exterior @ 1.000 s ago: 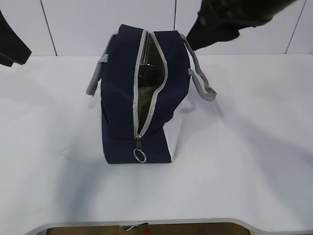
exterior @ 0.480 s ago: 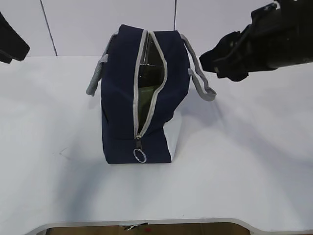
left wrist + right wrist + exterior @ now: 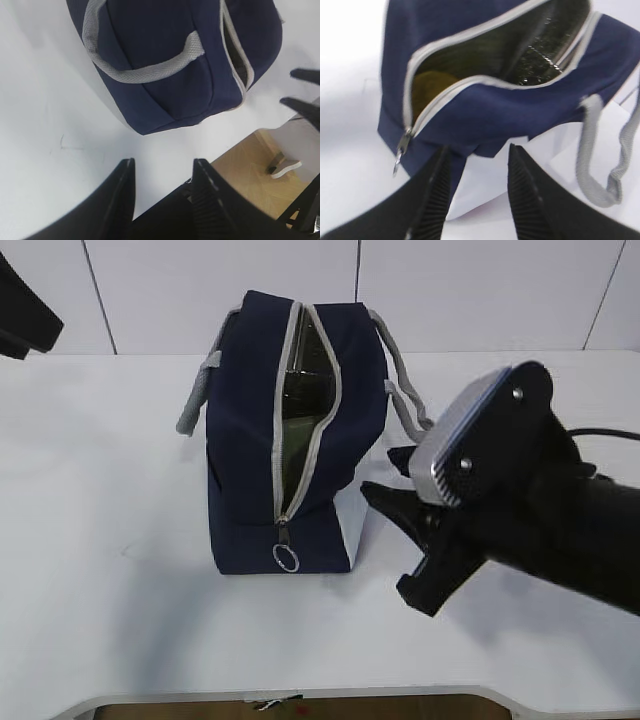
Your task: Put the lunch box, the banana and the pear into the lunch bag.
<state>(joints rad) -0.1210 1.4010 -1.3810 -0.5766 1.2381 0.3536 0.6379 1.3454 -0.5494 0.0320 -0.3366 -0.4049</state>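
Beside the bag's white lower panel, the right gripper (image 3: 385, 480) hangs with jaws parted, holding nothing. Its neighbour, the lunch bag (image 3: 295, 430), stands mid-tabletop, unzipped, something yellow (image 3: 431, 85) showing inside. The left gripper (image 3: 162, 172) is likewise apart, empty.

The lunch bag (image 3: 290, 440) stands on the table (image 3: 100, 540) a little left of centre, its zipper (image 3: 283, 420) parted along the top and down the near end, the ring pull (image 3: 285, 558) hanging low at the front. One handle (image 3: 195, 390) falls to its left, the other (image 3: 412, 405) to its right. My right gripper (image 3: 385, 480) sits just right of the bag's near corner. My left gripper (image 3: 162, 170) hangs above the table on the bag's far left. Inside, something rounded (image 3: 432, 82) lies near the ring-pull end; what it is, I cannot tell.
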